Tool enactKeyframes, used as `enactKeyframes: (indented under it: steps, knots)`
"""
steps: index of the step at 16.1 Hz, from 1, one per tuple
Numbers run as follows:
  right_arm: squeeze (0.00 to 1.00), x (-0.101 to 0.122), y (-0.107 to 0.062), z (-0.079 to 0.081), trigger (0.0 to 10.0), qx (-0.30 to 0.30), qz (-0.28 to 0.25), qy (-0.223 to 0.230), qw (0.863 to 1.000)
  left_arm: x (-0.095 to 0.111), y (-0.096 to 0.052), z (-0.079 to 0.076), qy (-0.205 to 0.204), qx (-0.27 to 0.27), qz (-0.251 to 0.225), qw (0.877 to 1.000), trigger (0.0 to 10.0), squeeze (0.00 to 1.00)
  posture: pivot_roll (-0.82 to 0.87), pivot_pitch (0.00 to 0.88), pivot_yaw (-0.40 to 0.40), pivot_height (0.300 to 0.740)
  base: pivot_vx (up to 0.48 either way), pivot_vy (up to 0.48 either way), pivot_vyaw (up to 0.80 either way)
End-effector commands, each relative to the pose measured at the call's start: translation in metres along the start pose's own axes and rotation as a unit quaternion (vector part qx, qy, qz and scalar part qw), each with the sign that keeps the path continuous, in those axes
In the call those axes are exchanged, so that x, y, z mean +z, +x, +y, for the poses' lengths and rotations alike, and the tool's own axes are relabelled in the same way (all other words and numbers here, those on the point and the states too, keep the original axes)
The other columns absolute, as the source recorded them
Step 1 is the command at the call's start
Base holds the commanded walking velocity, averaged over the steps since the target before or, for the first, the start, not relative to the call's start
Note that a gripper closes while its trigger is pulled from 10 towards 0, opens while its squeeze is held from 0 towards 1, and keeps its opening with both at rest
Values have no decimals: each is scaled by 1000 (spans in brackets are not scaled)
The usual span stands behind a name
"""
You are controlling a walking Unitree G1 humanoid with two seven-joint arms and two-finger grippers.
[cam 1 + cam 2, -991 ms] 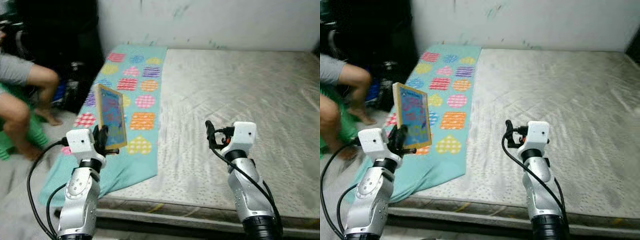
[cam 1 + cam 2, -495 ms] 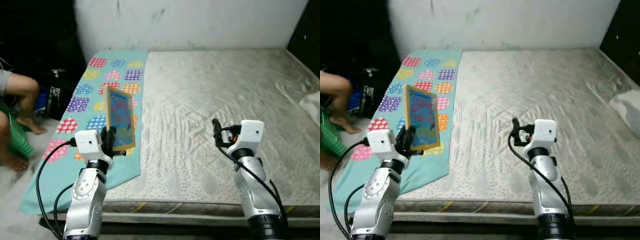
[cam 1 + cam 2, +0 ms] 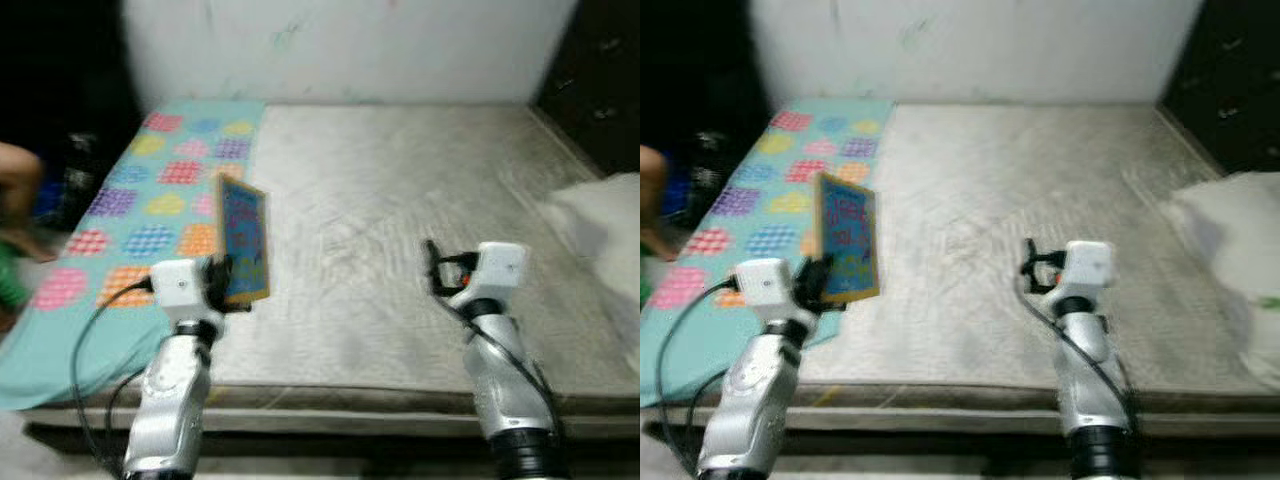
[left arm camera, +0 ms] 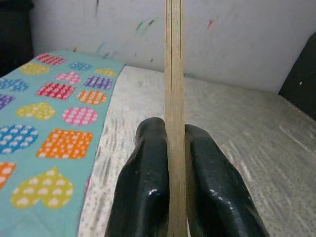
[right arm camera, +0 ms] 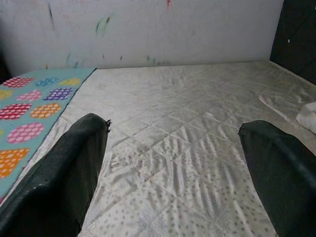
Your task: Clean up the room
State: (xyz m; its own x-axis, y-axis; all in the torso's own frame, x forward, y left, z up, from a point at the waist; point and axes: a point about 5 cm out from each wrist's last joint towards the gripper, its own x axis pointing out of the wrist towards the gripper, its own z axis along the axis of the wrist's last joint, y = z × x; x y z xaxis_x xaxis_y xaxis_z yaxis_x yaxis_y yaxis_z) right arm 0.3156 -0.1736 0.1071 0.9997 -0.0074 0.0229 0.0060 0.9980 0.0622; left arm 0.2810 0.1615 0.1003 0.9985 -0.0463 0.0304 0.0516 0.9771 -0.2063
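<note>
My left gripper is shut on a thin picture book with a yellow border and blue cover, held upright over the front left part of the mattress. In the left wrist view the book's edge stands between the two black fingers. My right gripper is open and holds nothing, hovering above the front middle of the mattress; its wide-apart fingers frame bare quilted fabric.
A teal sheet with coloured hearts and squares covers the mattress's left side. A white pillow or bundle lies at the right edge. A person's leg shows at far left. A white wall runs behind.
The camera has swung to the right: the mattress and teal sheet slid left and the white bundle came into view. Both grippers have moved along with the camera, the left still shut on the book.
</note>
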Motion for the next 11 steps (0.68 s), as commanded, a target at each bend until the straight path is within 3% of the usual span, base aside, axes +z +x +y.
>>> enactKeyframes:
  steps: [1,11]
  knots:
    - [0,2,2,1,10000,1,-4,-2,1000,10,3,-1,3,-2,-24,1000,10000,0,56,10,55,740,0,-330,-400]
    - [0,0,1,0,10000,-1,-4,-4,1000,13,2,-8,-19,-43,-38,998,10000,0,49,12,60,740,0,-33,-46]
